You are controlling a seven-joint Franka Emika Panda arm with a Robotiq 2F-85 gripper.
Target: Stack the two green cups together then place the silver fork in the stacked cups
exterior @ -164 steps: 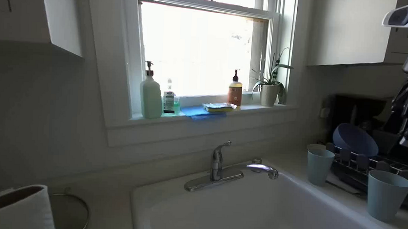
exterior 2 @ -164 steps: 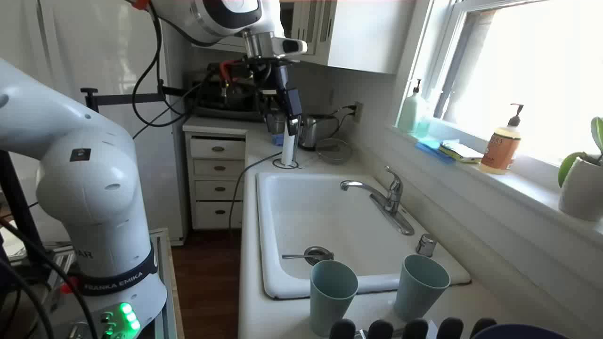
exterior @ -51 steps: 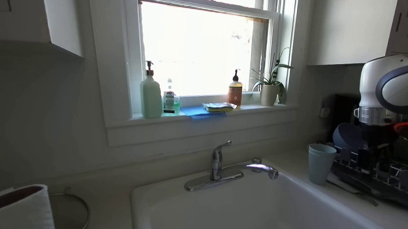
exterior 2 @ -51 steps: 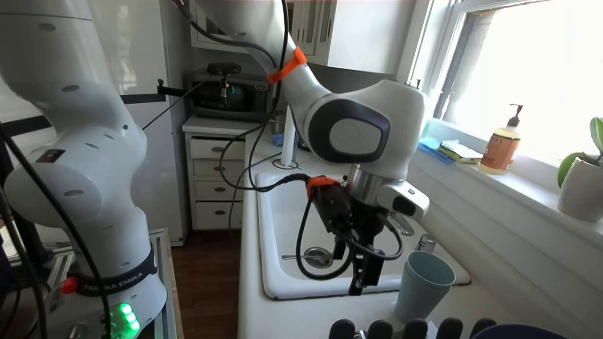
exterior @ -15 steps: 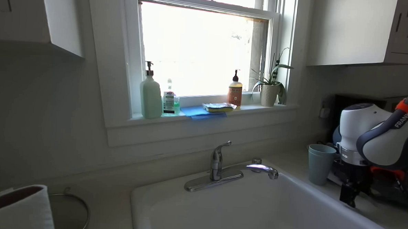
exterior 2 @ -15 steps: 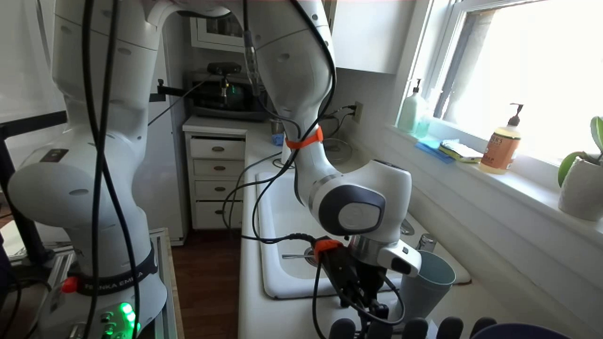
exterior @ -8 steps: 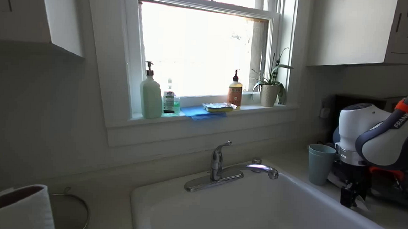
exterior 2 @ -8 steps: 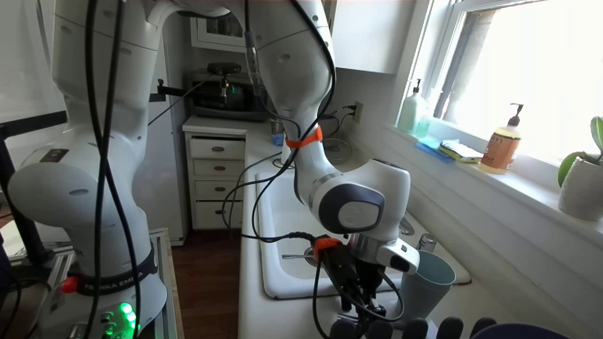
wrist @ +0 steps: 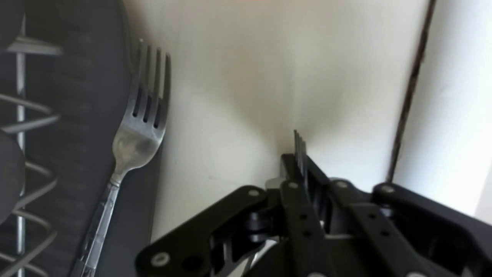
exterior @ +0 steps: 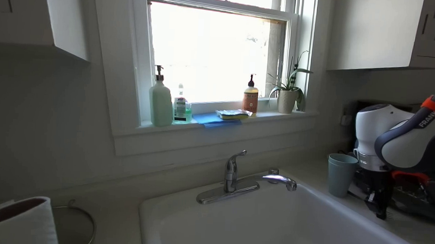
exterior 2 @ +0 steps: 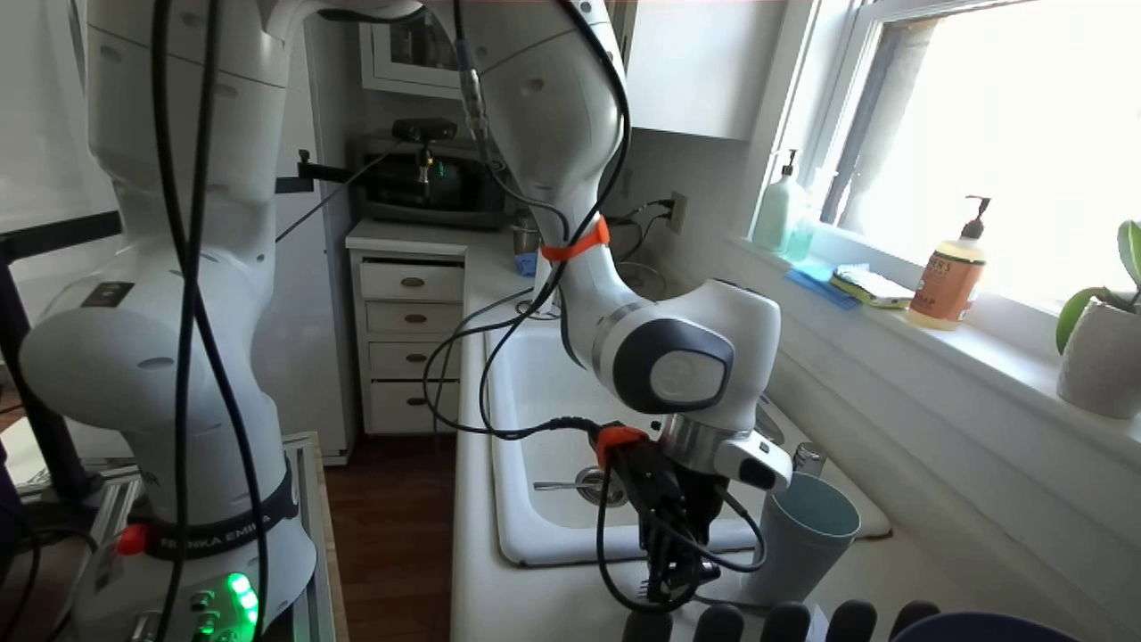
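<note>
The two green cups (exterior: 341, 177) are nested one inside the other, upright on the counter beside the sink, with two rims showing close together. My gripper (wrist: 301, 169) is shut on a silver fork (wrist: 301, 154), low over the counter. The fork stands edge-on between the fingers, its tines poking out past the tips. In an exterior view the tines (exterior: 390, 215) show just right of the fingertips. The held fork's handle is mostly hidden behind the gripper. In an exterior view the stacked cups (exterior 2: 807, 535) stand close beside the gripper (exterior 2: 670, 593).
A further fork (wrist: 138, 142) lies along the dark base of the dish rack (wrist: 57, 154). The white sink (exterior 2: 513, 499) borders the counter, with a faucet (exterior: 231, 174) behind it. A blue bowl (exterior 2: 980, 629) sits at the rack.
Over the last second my gripper has shut on the fork and risen slightly. The cups, separate about eleven seconds ago, are now nested.
</note>
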